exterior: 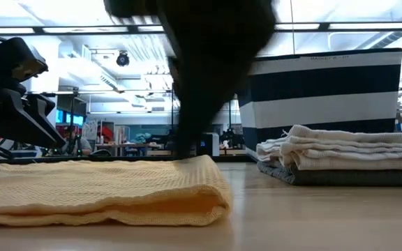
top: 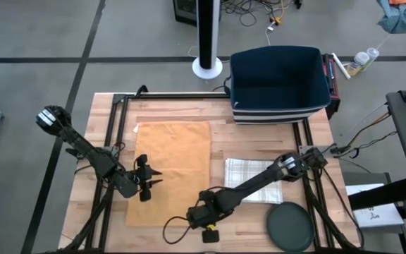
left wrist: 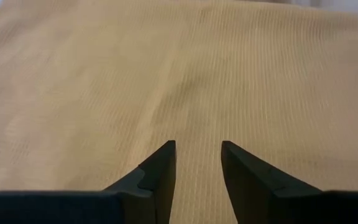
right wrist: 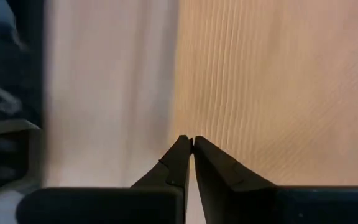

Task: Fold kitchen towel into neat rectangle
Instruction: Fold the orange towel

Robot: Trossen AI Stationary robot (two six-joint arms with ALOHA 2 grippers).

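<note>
the orange towel lies flat on the left half of the table, already doubled into a long strip, its rounded fold edge toward the low camera, so at least one more fold is left. biggest risk: the layers shift or bunch on the next fold, because the two arms grab at uneven heights or catch only the top layer. the left gripper hovers over the towel's left-middle with fingers parted and nothing between them — if it closes here it pinches mid-cloth, not an edge. the right gripper sits at the towel's near right edge, fingers pressed together; whether they pinch cloth i can't tell, the wrist view is too close. smaller risk: the right arm sweeps over the folded checked towel and dark round plate — could drag them.
</note>
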